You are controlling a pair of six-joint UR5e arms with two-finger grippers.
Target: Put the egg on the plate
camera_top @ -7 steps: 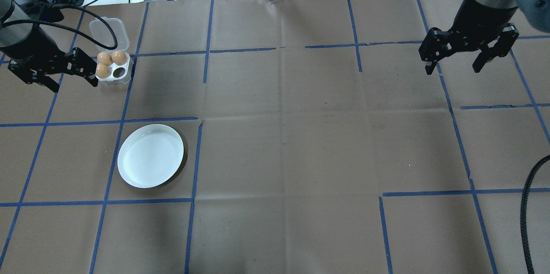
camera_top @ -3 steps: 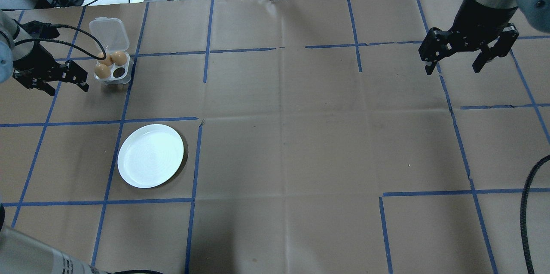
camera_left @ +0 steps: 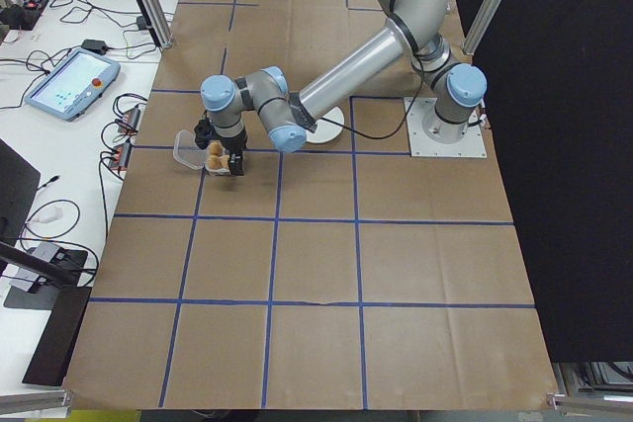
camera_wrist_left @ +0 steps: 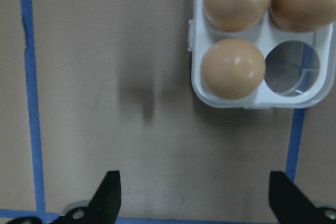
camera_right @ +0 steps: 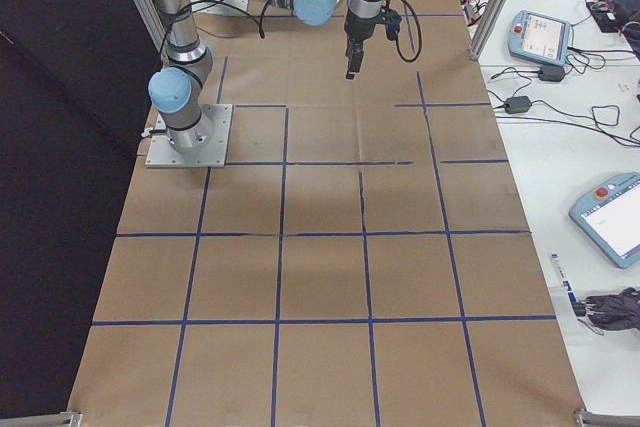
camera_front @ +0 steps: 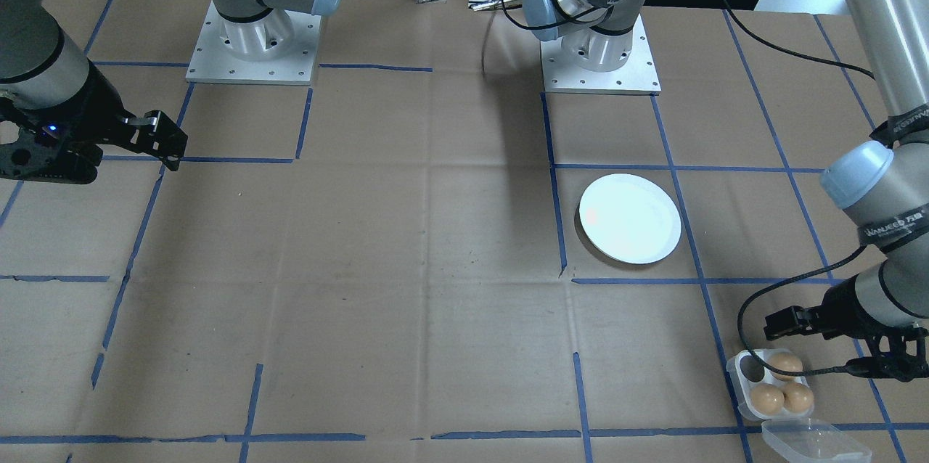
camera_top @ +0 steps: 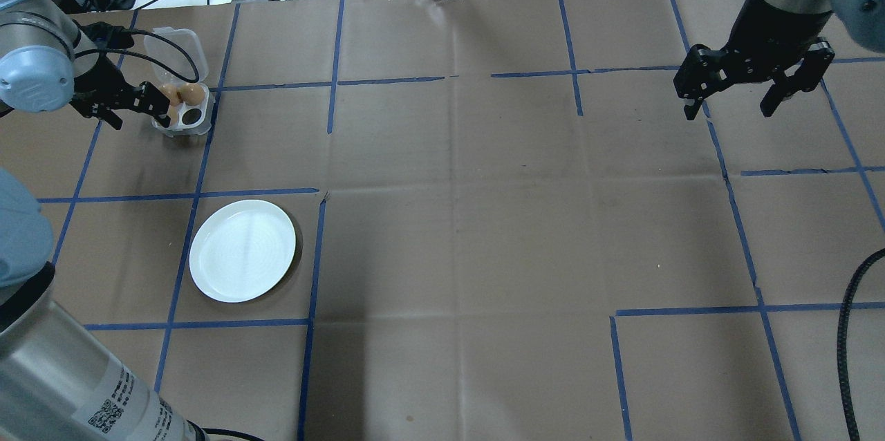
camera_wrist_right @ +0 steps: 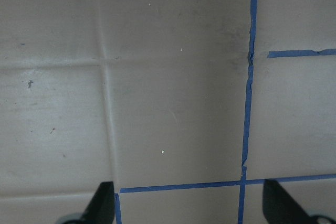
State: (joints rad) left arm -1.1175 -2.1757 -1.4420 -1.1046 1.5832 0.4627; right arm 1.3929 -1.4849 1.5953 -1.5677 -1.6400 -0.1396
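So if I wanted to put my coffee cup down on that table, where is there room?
Most of the brown table is bare: the whole middle, between the white plate and the right gripper, is free. The plate itself holds nothing. It is crowded only in the far corner, where the left gripper hangs right beside the egg tray with its three eggs.

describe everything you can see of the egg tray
The egg tray is a small white plastic four-hole carton with a clear hinged lid lying open beside it. Three brown eggs fill three holes; the fourth is empty. It sits flat on the brown paper table cover, beyond the plate. The left hand hovers open near it, not touching.
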